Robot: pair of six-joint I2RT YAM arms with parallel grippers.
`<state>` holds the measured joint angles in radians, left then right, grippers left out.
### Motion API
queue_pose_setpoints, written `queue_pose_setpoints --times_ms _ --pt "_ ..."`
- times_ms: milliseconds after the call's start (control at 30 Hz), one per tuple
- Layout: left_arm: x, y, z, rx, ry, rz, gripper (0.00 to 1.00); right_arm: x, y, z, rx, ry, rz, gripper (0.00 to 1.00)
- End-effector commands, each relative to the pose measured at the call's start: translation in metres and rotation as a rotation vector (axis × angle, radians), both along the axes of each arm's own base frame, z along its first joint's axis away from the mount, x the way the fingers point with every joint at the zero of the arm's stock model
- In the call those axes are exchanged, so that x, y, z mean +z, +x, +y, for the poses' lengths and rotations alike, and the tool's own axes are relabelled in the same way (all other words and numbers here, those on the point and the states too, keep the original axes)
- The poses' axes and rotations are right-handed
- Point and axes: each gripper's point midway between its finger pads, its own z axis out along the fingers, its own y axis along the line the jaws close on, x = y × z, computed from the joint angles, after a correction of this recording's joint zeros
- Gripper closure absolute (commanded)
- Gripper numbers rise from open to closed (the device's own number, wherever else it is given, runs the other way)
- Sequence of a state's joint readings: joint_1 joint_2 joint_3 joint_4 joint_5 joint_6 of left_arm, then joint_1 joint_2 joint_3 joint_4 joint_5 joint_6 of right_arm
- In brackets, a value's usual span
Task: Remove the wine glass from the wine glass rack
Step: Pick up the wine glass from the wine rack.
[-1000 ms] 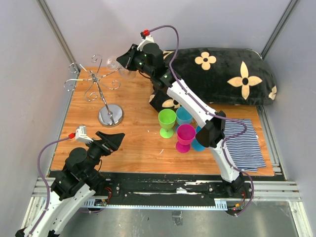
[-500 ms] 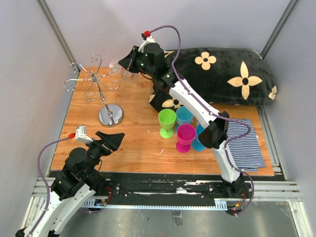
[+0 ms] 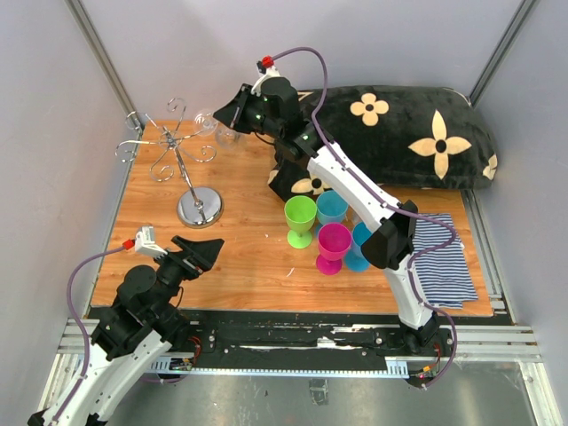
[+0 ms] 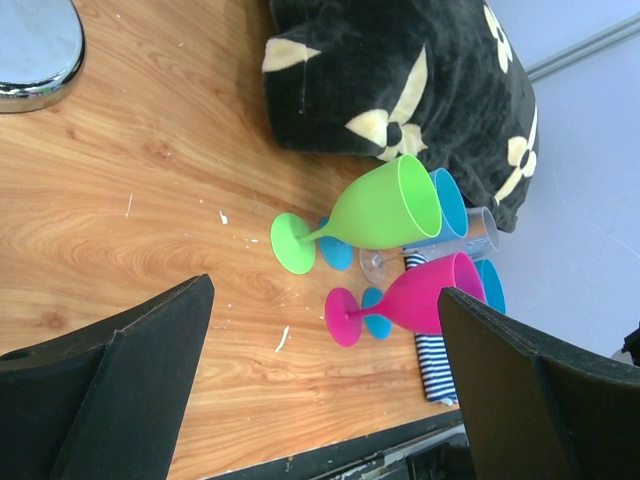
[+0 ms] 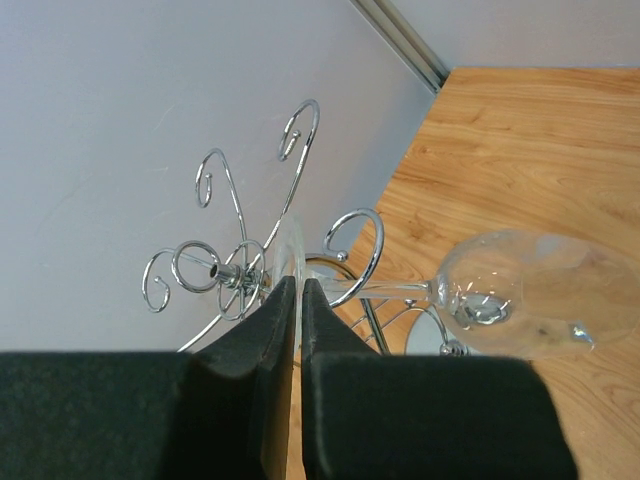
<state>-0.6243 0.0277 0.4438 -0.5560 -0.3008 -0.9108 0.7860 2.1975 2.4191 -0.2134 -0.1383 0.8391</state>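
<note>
On wine glass point(image 5: 520, 290): right tool point(image 5: 299, 292), closed

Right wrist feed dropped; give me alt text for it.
The right gripper is shut on the thin foot of the clear wine glass, whose stem and bowl stretch rightward. The wine glass rack with curled hooks stands behind, against a grey wall.

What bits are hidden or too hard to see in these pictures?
- Right wrist view: the wine glass foot is edge-on, pinched in the right tool; whether it hangs on a rack hook, I cannot tell.
- Top view: the clear glass nearly vanishes beside that tool.
- Left wrist view: the rack base is cut off by the top-left corner; blue cups hide behind the green cup and pink cup.
</note>
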Motion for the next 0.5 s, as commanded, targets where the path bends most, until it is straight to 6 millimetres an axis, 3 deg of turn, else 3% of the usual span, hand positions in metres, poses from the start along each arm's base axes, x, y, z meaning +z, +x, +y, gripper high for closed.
queue_pose_setpoints --times_ms 0,467 --pt "0.009 0.002 0.004 0.024 -0.02 -0.03 0.0 0.034 -0.017 0.009 0.045 0.079 -0.041 0.99" --pt "0.019 0.01 -0.011 -0.021 -0.013 -0.056 0.0 0.027 -0.023 0.004 0.05 0.055 -0.031 0.99"
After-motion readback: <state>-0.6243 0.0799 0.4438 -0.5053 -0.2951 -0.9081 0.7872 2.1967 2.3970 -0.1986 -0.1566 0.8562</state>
